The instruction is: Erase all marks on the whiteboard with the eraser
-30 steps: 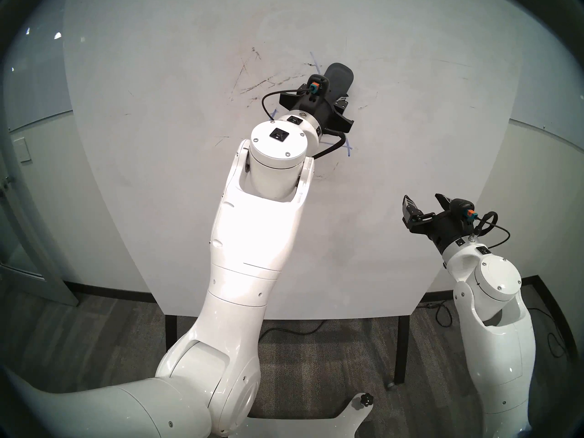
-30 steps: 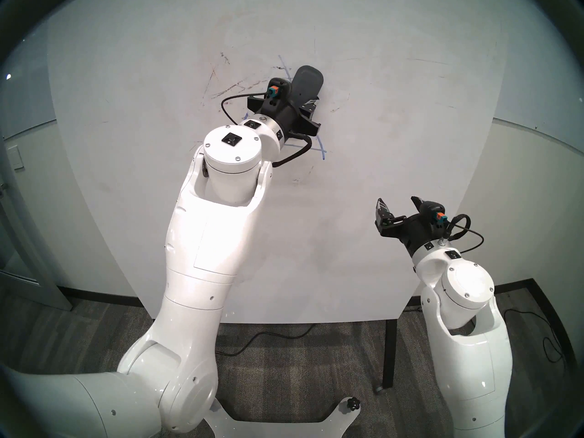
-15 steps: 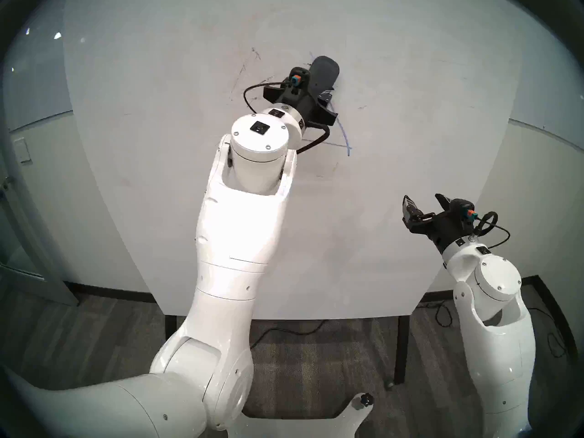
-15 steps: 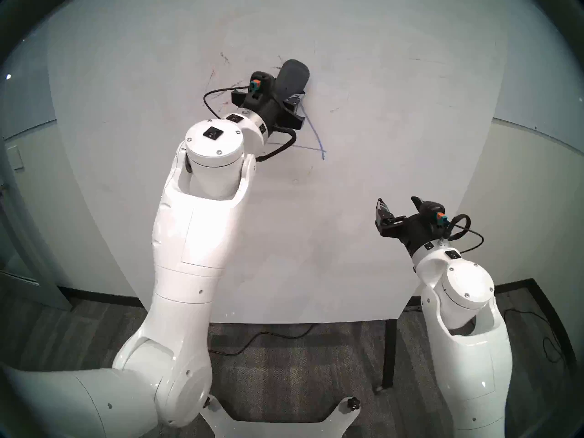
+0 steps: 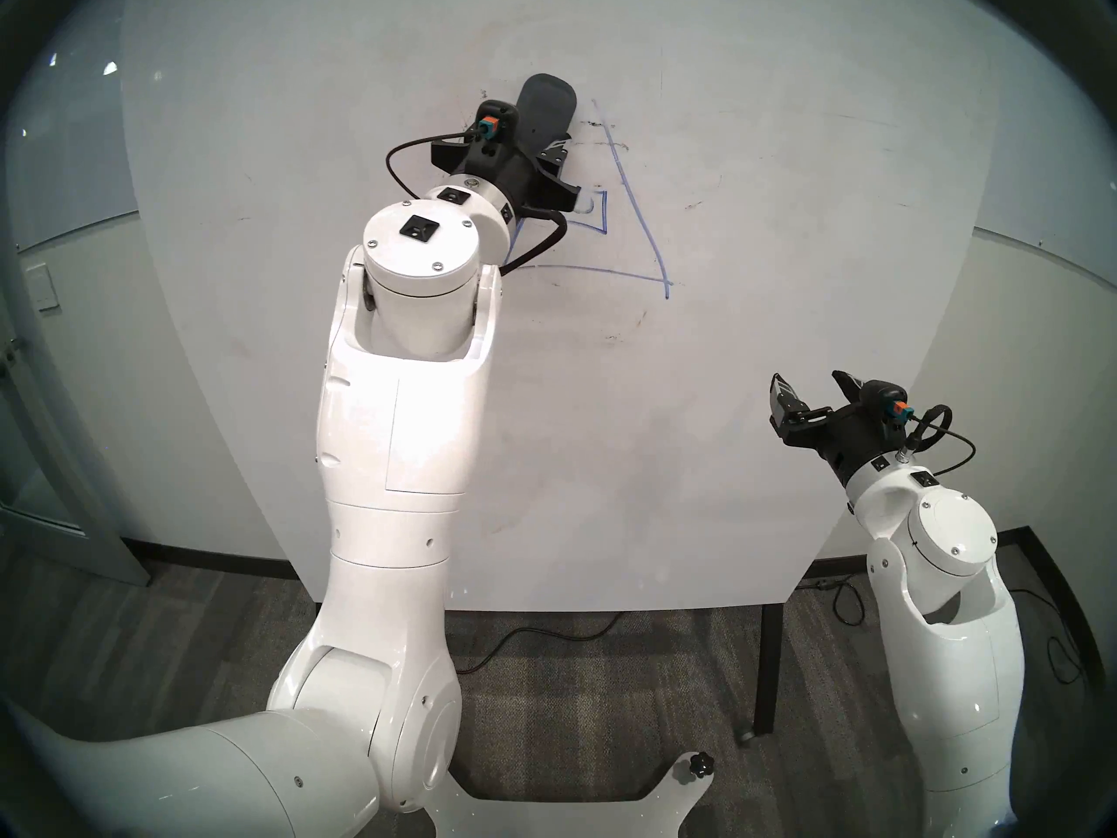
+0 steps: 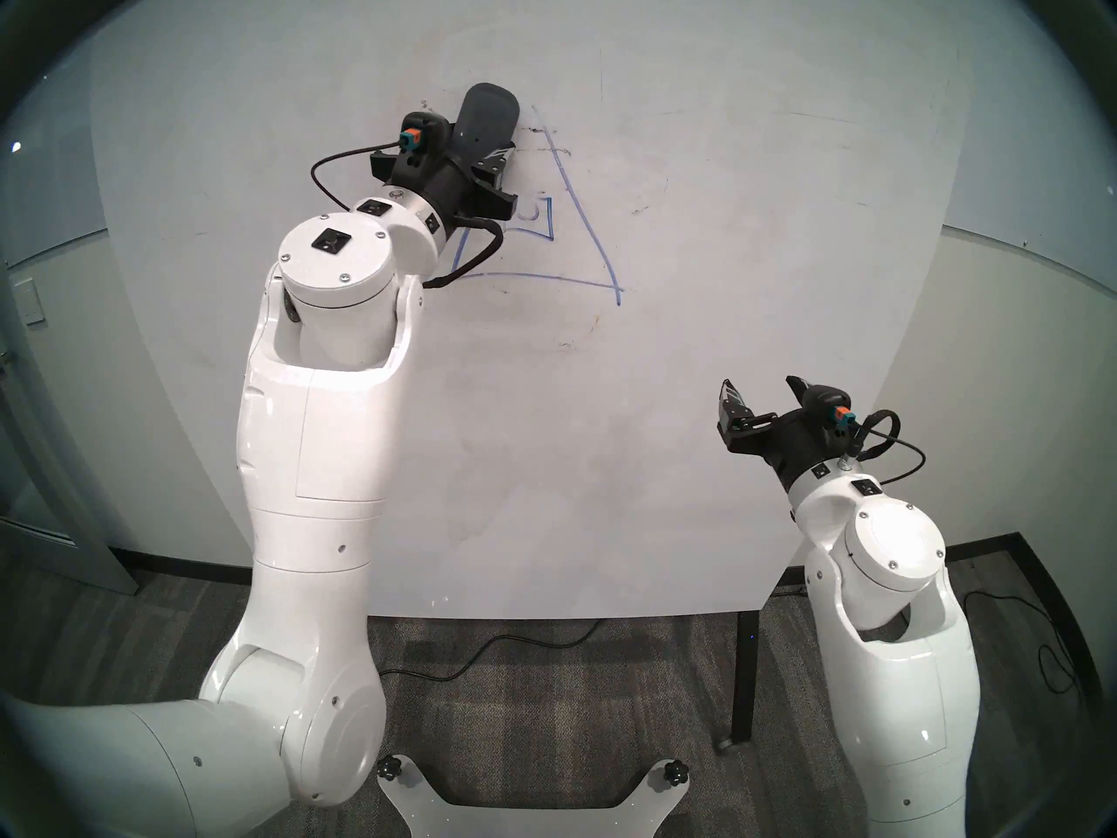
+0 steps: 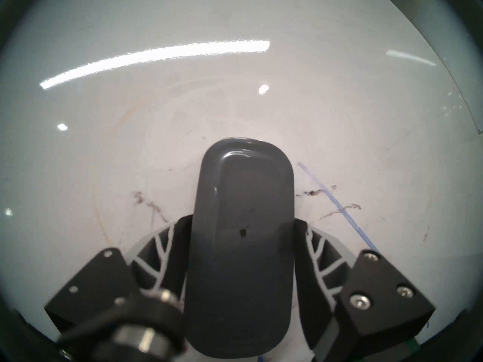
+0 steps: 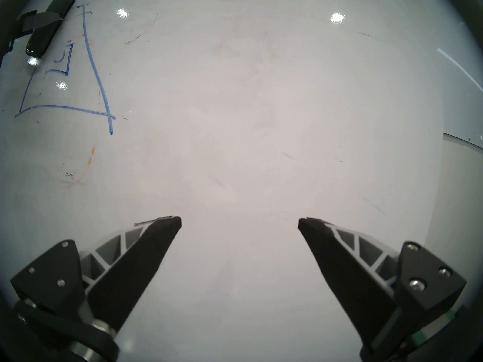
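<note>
Smudged and far from clean, the whiteboard (image 5: 725, 425) shows us the left gripper (image 7: 241, 249) clamping the eraser (image 5: 547, 114) just beside the blue triangle (image 5: 641, 214), whose small square (image 5: 595, 214) remains, while the right gripper (image 8: 240, 223) gapes empty.
</note>
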`<act>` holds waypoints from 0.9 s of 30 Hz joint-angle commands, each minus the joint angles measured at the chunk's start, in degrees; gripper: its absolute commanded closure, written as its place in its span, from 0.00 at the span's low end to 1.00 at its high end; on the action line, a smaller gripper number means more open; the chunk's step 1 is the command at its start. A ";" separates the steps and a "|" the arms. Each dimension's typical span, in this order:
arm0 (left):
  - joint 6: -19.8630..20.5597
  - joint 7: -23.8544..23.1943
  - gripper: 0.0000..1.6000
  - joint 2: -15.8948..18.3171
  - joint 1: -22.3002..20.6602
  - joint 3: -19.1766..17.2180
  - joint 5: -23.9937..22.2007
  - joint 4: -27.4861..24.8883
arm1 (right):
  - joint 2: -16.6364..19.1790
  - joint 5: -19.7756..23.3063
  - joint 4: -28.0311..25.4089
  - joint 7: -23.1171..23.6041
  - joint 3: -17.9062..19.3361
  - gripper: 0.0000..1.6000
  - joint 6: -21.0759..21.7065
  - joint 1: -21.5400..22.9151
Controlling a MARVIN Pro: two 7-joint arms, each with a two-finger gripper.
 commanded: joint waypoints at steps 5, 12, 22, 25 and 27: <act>0.28 0.92 1.00 -0.01 0.87 -0.23 0.83 -0.25 | 0.07 0.02 -1.33 0.09 -0.04 0.00 -0.19 0.41; -0.66 0.70 1.00 -1.39 0.40 2.45 0.62 2.92 | 0.08 0.02 -1.30 0.10 -0.04 0.00 -0.22 0.42; -2.08 1.29 1.00 -2.68 0.02 6.16 1.41 7.59 | 0.08 0.02 -1.26 0.10 -0.05 0.00 -0.23 0.44; -2.69 1.55 1.00 -2.79 -0.52 6.41 1.58 9.40 | 0.08 0.02 -1.26 0.10 -0.05 0.00 -0.23 0.44; -2.66 1.63 1.00 -2.82 -0.51 6.59 1.72 9.73 | 0.08 0.02 -1.26 0.10 -0.05 0.00 -0.23 0.44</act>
